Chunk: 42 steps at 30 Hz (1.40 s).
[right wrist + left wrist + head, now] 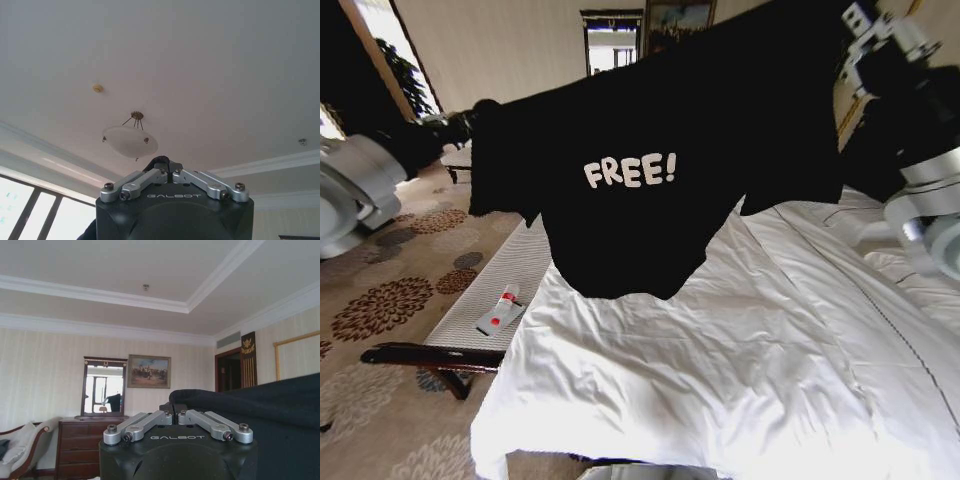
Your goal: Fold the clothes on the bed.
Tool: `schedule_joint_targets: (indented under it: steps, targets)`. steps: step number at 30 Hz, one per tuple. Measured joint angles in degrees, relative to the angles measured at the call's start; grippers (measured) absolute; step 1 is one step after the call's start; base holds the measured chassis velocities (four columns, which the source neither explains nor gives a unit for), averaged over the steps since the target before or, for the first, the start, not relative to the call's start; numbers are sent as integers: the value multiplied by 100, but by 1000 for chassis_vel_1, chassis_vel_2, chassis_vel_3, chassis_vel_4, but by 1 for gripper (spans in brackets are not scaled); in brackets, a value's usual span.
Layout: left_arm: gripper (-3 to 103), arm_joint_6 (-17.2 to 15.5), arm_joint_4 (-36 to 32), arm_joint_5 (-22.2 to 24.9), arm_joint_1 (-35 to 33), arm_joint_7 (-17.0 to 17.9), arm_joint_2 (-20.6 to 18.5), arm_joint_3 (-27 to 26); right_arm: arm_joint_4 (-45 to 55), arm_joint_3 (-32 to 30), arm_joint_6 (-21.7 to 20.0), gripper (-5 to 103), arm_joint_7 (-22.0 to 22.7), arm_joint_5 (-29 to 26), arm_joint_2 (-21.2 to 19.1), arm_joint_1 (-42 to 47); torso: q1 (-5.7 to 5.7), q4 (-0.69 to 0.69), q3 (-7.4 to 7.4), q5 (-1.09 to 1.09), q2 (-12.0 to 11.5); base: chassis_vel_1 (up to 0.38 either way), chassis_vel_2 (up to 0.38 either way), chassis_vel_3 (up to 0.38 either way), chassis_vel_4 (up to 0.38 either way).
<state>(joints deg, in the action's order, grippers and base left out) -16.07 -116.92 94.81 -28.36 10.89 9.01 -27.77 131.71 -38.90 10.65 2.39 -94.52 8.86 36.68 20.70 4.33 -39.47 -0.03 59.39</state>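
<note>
White, creased bedding covers the bed (pixel 740 360) below, and above it I see the black T-shirt (pixel 650 190) stretched wide in the air, soft and sagging, white "FREE!" lettering facing me. My left gripper (pixel 174 412) is clamped together on one shoulder of the shirt and my right gripper (pixel 167 167) is pinched on a dark fold of it at the other. Beside the bed stands a white-cushioned bench (pixel 485 300) with a dark wooden frame, a small red-and-white tube (pixel 500 310) lying on it, over floral carpet (pixel 380 300).
</note>
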Motion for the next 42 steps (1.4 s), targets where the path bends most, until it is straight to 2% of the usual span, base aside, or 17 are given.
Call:
schedule_joint_targets:
  steps: [6, 9, 11, 15, 17, 19, 21, 24, 27, 28, 33, 39, 42]
  targets:
    - [0, 34, 215, -457, -410, -56, 142, 230, -183, 87, -41, 0, 50, 186, -115, 285, 1, 1, -2, 0, -1, 0, 0, 0, 0]
    - [0, 50, 373, -752, -560, -72, 422, 593, -561, 210, -158, 0, -23, 413, -172, 420, 3, 1, -4, -1, -2, 0, 0, 0, 0]
    - [0, 48, 407, -829, -585, -94, 474, 681, -677, 235, -173, 0, -53, 443, -197, 456, 3, 0, -4, -2, -2, 0, 0, 0, 0]
    - [0, 61, 616, -1287, -555, -243, 685, 1293, -1221, 430, -249, 0, -239, 665, -295, 678, 2, 0, -3, 1, -2, 0, 0, 0, 0]
    - [0, 61, 663, -1345, -513, -247, 733, 1426, -1312, 487, -261, 0, -270, 738, -294, 715, 2, 0, -3, 1, -2, 0, 0, 0, 0]
    - [0, 52, 877, -1517, -291, -248, 917, 1933, -1652, 796, -290, 0, -343, 1023, -145, 714, 2, 0, -3, 0, -2, 0, 0, 0, 0]
    - [0, 48, 942, -1564, -236, -248, 960, 2040, -1715, 867, -293, 0, -347, 1068, -100, 690, 3, 0, -3, 0, -2, 0, 0, 0, 0]
    - [0, 41, 1304, -1734, -40, -250, 1177, 2449, -2106, 1480, -316, 0, -359, 1345, 272, 330, 3, 2, -4, 3, -3, 0, 0, 0, 0]
    - [0, 38, 1402, -1754, 11, -250, 1228, 2533, -2209, 1693, -317, 0, -360, 1408, 378, 152, 3, 1, -4, 3, -3, 0, 0, 0, 0]
    - [0, 29, 1530, -1765, 157, -250, 1285, 2659, -2345, 2073, -317, 0, -360, 1445, 545, -165, 3, -1, -4, 2, -4, 0, 0, 0, 0]
    - [0, -5, 1498, -1697, 339, -245, 1302, 2667, -2364, 2244, -292, 0, -356, 1354, 619, -464, 3, -2, -3, -1, -4, 0, 0, 0, 0]
    - [0, -61, 990, -1515, 220, -183, 1206, 2364, -2017, 1897, -193, 0, -468, 1163, 471, -383, 2, 2, -2, 1, -3, 0, 0, 0, 0]
    - [0, -80, 590, -1321, 101, -152, 1155, 2182, -1637, 1687, -163, 0, -498, 1064, 421, -305, 2, 0, -2, 0, -2, 0, 0, 0, 0]
